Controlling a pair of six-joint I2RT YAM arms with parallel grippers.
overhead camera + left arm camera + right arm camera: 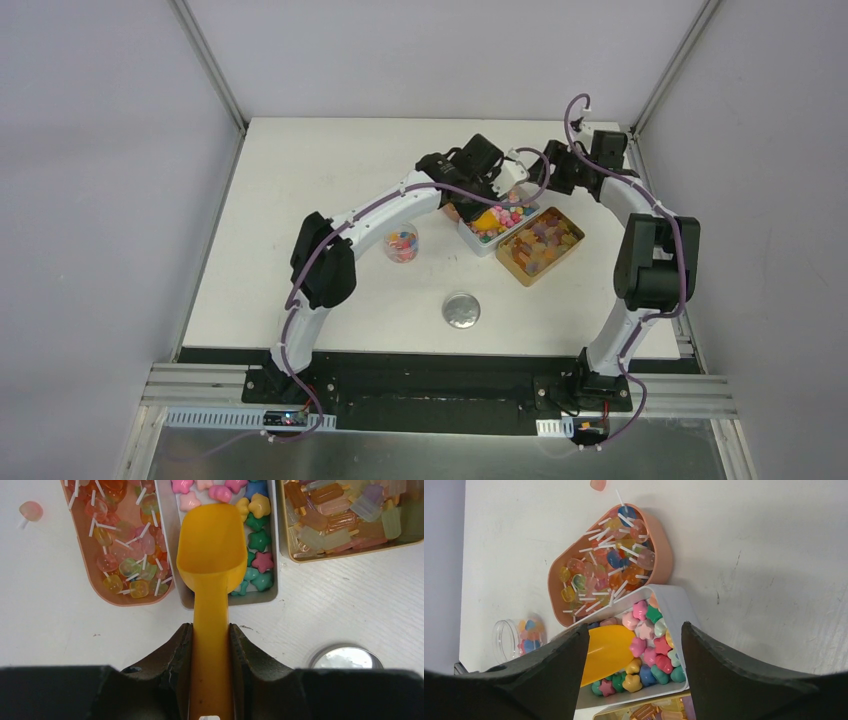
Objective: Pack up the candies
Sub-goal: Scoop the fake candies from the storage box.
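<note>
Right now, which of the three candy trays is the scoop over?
The middle white tray of star-shaped candies, between the pink lollipop tray and the gold ice-pop tray.

I see the orange scoop [210, 550], bowl over the white tray [260, 596]; a round silver lid [461, 310] lies on the desk [300, 180].

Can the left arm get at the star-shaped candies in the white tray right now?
Probably yes. The left gripper holds the orange plastic scoop with its bowl over the white rectangular tray and its star-shaped candies; no lid covers them.
</note>
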